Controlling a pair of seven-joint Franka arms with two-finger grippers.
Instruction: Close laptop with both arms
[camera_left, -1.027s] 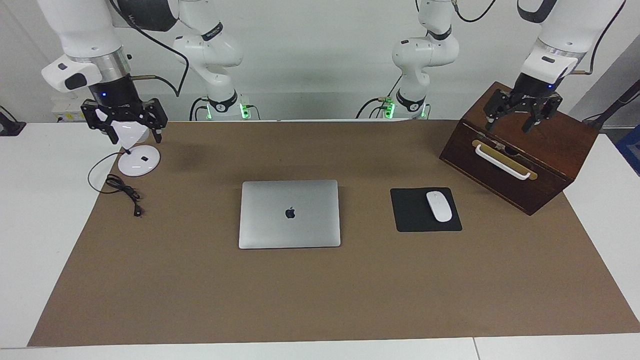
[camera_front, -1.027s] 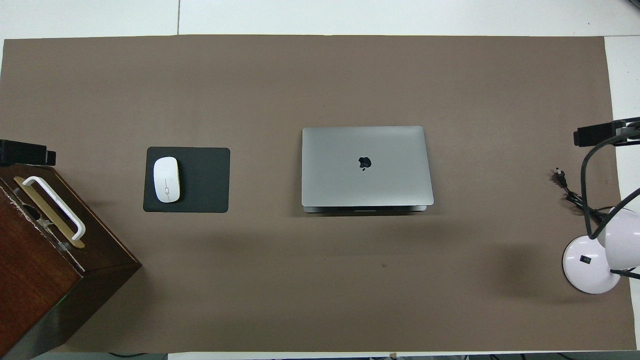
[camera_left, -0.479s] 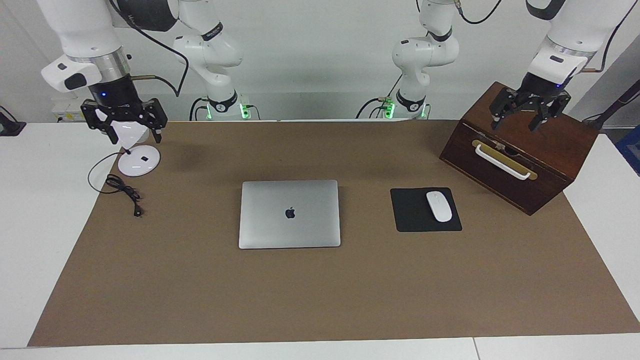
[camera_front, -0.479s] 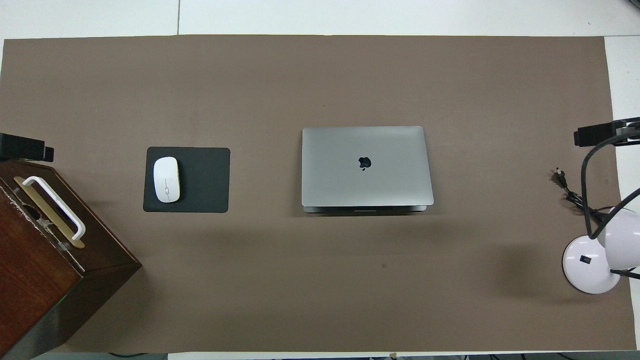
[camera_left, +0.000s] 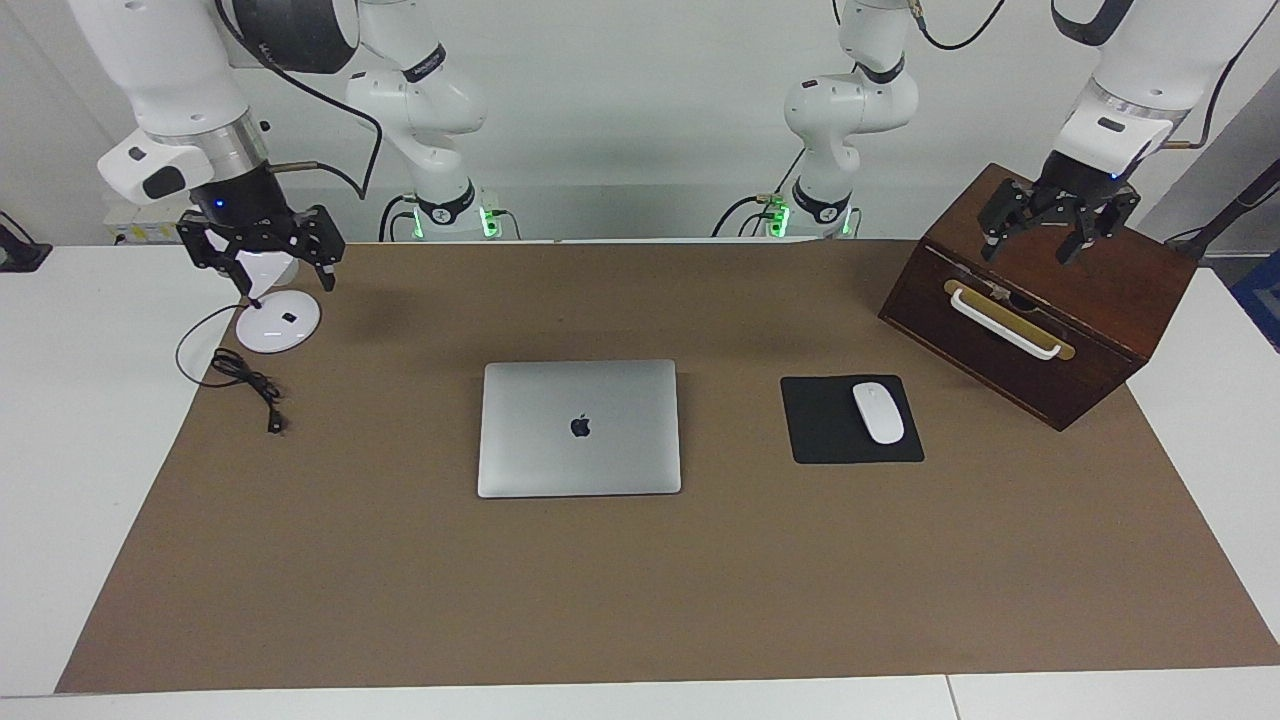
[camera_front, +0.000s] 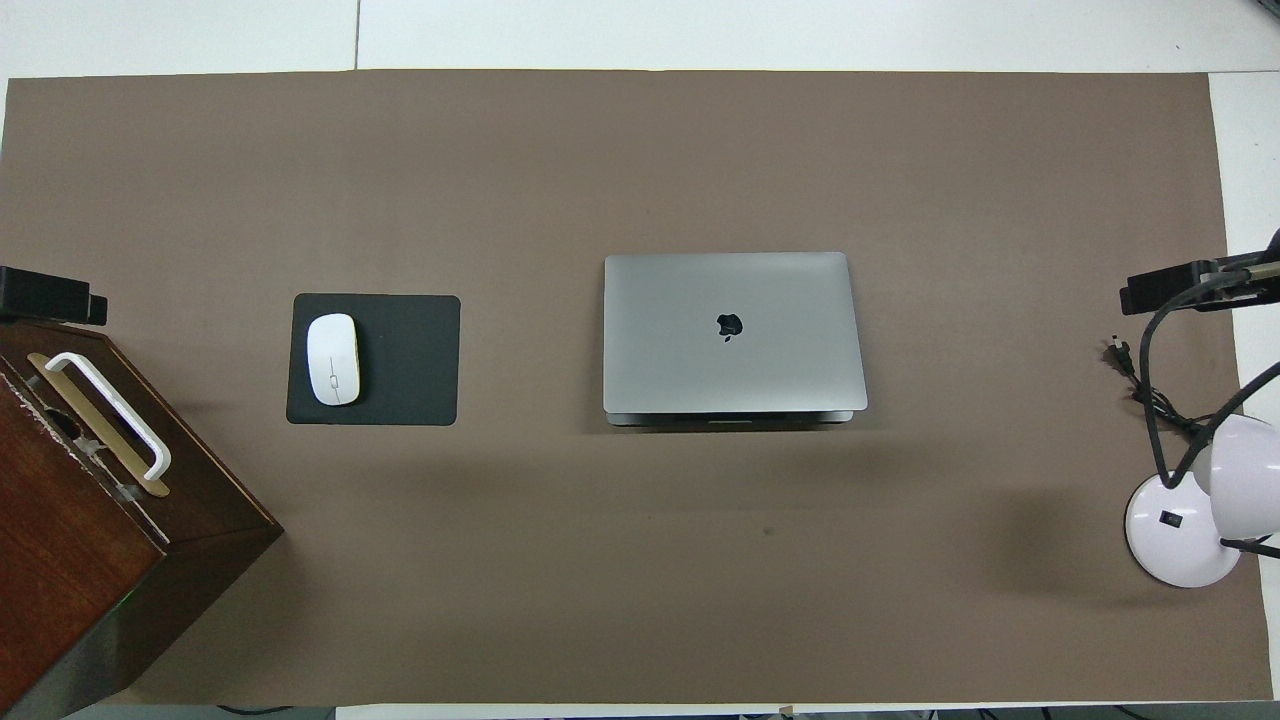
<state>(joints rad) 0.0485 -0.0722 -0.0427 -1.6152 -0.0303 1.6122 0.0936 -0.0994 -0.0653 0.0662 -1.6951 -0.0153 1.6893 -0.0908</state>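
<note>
- Laptop (camera_left: 579, 428) lay flat in the middle of the brown mat (camera_left: 640, 600), lid down with the logo up, well apart from both grippers; the overhead view showed the lid sitting on the base with only a thin dark seam along the edge nearer the robots.
- Right gripper (camera_left: 262, 262) hung over the small white desk lamp (camera_left: 275, 318) at the right arm's end of the table, its fingers spread apart and holding nothing.
- Compared with half a second before, that gripper had shifted a little toward the table's middle and dropped slightly; its black tip had also crept inward in the overhead view.
- Left gripper (camera_left: 1058, 218) hovered over the top of the wooden box (camera_left: 1040, 300) at the left arm's end, fingers splayed and empty; over the last second it had shifted a touch and then stayed nearly put.
- Mouse (camera_left: 878, 412) on its black pad (camera_left: 830, 440) sat between the laptop and the box, below and inward of the left gripper, and had not moved.
- Judging by this, the closing looked done or all but done: neither gripper touched the lid, though the small motions read as the right arm starting to reach in rather than drawing off.
- If the seam meant the lid was not fully seated, a light push from above by both arms would be needed.
</note>
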